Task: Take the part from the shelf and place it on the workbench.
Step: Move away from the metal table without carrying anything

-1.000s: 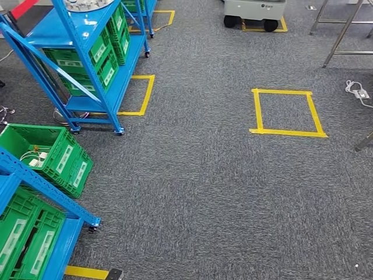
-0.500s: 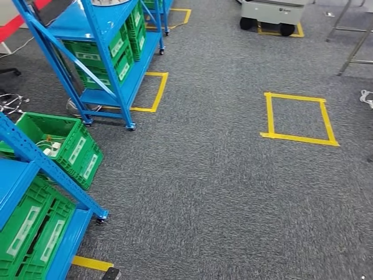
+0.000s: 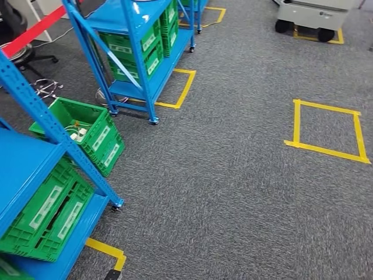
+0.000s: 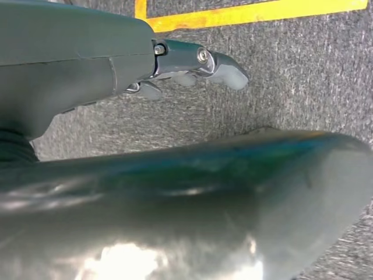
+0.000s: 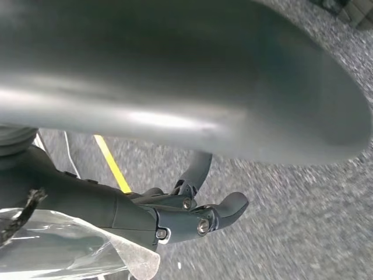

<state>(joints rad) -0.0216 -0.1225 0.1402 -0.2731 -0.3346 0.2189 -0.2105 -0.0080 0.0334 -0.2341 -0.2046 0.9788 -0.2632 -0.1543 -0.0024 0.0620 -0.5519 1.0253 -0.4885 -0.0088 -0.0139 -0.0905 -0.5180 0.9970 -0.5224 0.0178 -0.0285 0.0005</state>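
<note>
Two blue shelves stand at the left of the head view: a near shelf (image 3: 31,163) with green crates (image 3: 48,216) on its bottom level, and a far shelf (image 3: 132,23) that also carries green crates. No part can be made out on them. My left hand (image 4: 132,64) hangs over the grey carpet with its fingers (image 4: 224,70) stretched out and nothing in them. My right hand (image 5: 145,216) also hangs over the carpet, fingers mostly extended. A clear plastic film (image 5: 66,248) lies against its underside near the wrist; whether the hand grips it is unclear.
A green crate (image 3: 88,131) with small white items sits on the floor between the shelves. Yellow tape marks a square (image 3: 327,131) on the carpet at the right and another by the far shelf (image 3: 182,87). A white wheeled unit (image 3: 316,11) stands at the back right.
The whole picture has slid to the right, so the camera has turned left. Both shelves and the floor crate now sit nearer the middle, and more of the near shelf shows.
</note>
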